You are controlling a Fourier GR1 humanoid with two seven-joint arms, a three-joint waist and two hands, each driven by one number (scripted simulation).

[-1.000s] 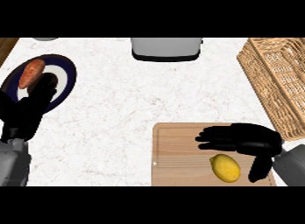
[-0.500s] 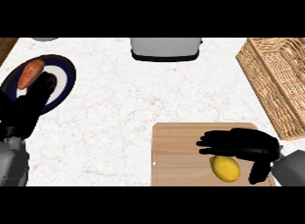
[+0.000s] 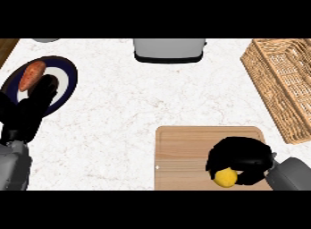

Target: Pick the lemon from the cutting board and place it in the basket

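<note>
Yellow is what you should look for first: the lemon (image 3: 225, 178) is on the wooden board (image 3: 184, 152), near its lower right part. Your right hand (image 3: 241, 159) sits right on top of it, and its fingers (image 3: 249, 175) curl down around the fruit, so only the lower front of the lemon peeks out. It looks like the grab is happening, but the lemon has not left the board yet. So you have done the reaching part. You still need to lift the lemon, carry it up and to the right, and put it in the basket (image 3: 287, 89), which stands close to the board at the right edge of the tabletop (image 3: 151, 98). Your left hand (image 3: 23, 112) rests open at the left side, fingers up, over the edge of a dark plate (image 3: 64, 78) with a sweet potato (image 3: 33, 76) on it. Some things are hard to see. The hand hides most of the lemon, so you cannot tell how well the thumb is under it. The bottom of the board and the right side of the basket are cut off.
</note>
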